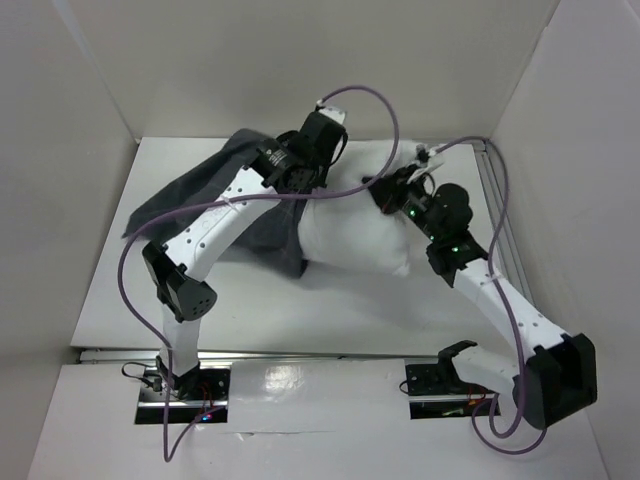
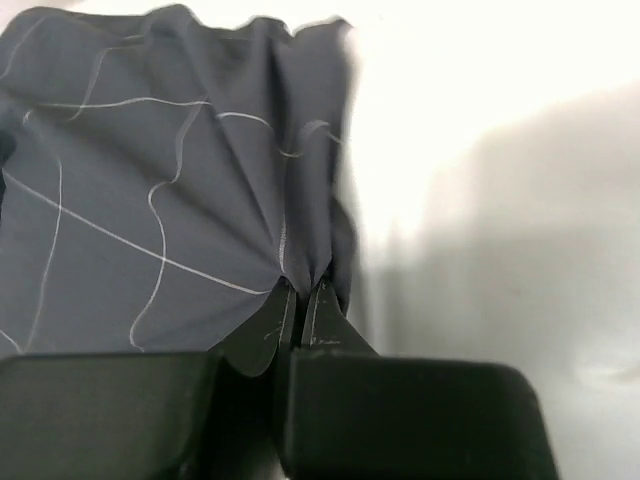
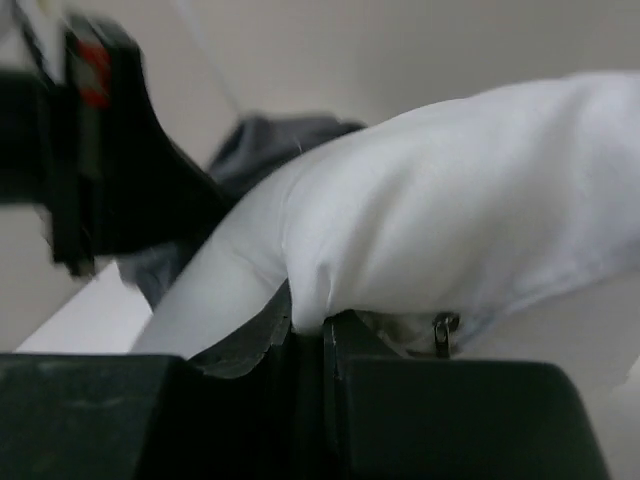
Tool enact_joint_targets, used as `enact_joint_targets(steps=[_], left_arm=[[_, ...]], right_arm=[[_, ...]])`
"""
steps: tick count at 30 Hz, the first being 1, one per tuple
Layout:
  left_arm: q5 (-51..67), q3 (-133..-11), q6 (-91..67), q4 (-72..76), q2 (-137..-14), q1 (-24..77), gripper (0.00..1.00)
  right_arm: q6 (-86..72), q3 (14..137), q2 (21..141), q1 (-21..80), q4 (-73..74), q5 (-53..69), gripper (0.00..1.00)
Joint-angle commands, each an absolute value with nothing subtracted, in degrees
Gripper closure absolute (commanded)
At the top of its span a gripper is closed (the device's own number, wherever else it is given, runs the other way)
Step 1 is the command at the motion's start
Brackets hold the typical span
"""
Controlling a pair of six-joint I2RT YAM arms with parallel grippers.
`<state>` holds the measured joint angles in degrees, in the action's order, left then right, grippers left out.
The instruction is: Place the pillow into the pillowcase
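Nearest our lens on the left wrist, the left gripper [image 2: 300,292] has its two black fingers drawn tight together. A bunch of the pillowcase [image 2: 150,180] is pinched between their tips, and the dark grey cloth with its thin pale grid lines fans out from that pinch in radiating creases. To the right of the cloth that view is washed out white, and we cannot tell what surface it is. On the right wrist, the right gripper [image 3: 308,322] is likewise closed, with only a slit between its fingers, nipping a fold of the pillow [image 3: 450,200] at its lower edge. The white cushion bulges up and over the fingers, and a small metal tab [image 3: 443,332] shows at its underside. Beyond the pillow we see a hump of the grey pillowcase, and a blurred black arm part [image 3: 100,170] with a red mark fills the left of that view. From above, the pillow is held up above the middle of the white table [image 1: 300,310], toward the right. The pillowcase spreads from near the middle of the table's left edge toward the centre, and its right end lies over the pillow's left end. The left gripper reaches down at the far edge where cloth meets cushion, and the right gripper sits at the pillow's far right side. Purple cables [image 1: 370,95] loop over both arms.
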<state>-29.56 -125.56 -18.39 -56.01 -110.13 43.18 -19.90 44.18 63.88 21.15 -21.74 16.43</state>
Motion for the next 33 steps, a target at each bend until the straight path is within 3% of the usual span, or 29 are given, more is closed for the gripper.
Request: enact_joint_targets(steps=[1, 8, 15, 18, 21, 24, 30, 31, 33], left_arm=[[-13.8, -138.8, -13.2, -43.8, -112.3, 48.0, 1.0], [4.2, -140.0, -12.5, -26.0, -105.1, 48.0, 1.0], [9.1, -120.3, -20.6, -14.4, -92.6, 43.6, 1.0], [-0.3, -102.0, -25.7, -16.1, -86.3, 41.2, 1.0], [-4.0, -81.1, -33.2, -12.9, -77.5, 35.6, 1.0], [-0.6, -70.2, -38.3, -12.2, -72.7, 27.1, 1.0], [2.5, -53.4, -45.4, -10.9, -67.5, 19.2, 1.0], [1.9, -51.2, -46.6, -10.9, -66.5, 18.4, 1.0], [1.1, -49.6, -47.2, -12.1, -63.3, 16.0, 1.0]], right_arm=[[-13.2, 52.9, 59.2, 21.8, -23.1, 9.9, 1.0], [-2.2, 66.8, 57.9, 21.3, -28.2, 3.7, 1.0], [1.5, 77.6, 65.9, 23.4, -28.1, 22.6, 1.0], [-1.3, 79.2, 72.5, 27.8, -19.6, 33.1, 1.0], [-0.4, 74.8, 77.1, 36.0, -19.1, 33.9, 1.0], [1.2, 73.9, 81.3, 44.3, -18.4, 29.5, 1.0], [3.6, 81.8, 91.8, 52.6, -9.7, 39.9, 1.0], [4.7, 81.8, 91.8, 53.5, -9.1, 42.8, 0.96], [4.7, 80.7, 91.3, 54.7, -8.4, 44.0, 0.72]])
